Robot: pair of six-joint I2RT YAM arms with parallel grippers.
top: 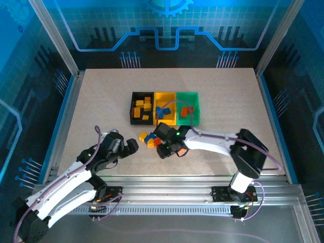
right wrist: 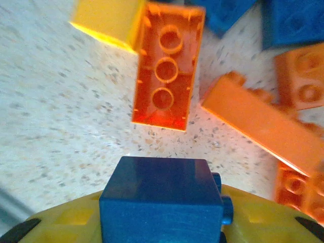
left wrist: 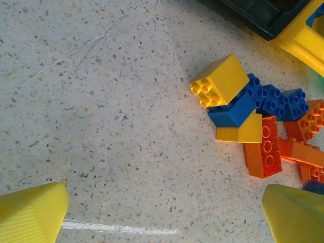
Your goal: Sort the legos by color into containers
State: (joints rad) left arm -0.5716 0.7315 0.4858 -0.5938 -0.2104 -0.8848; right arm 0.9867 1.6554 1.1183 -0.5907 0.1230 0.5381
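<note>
Clutching a small blue plastic studded brick (right wrist: 162, 190), the right gripper (right wrist: 162, 225) hangs beside the loose brick pile (left wrist: 258, 121), left gripper (left wrist: 162, 212) spread wide.

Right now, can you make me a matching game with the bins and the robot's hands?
Things:
1. black bin
2. green bin
3. left hand
4. right hand

States:
A. grips a blue brick
B. yellow bricks inside
C. open, nothing in it
D. orange bricks inside

Pairs: 1-B, 2-D, 3-C, 4-A
</note>
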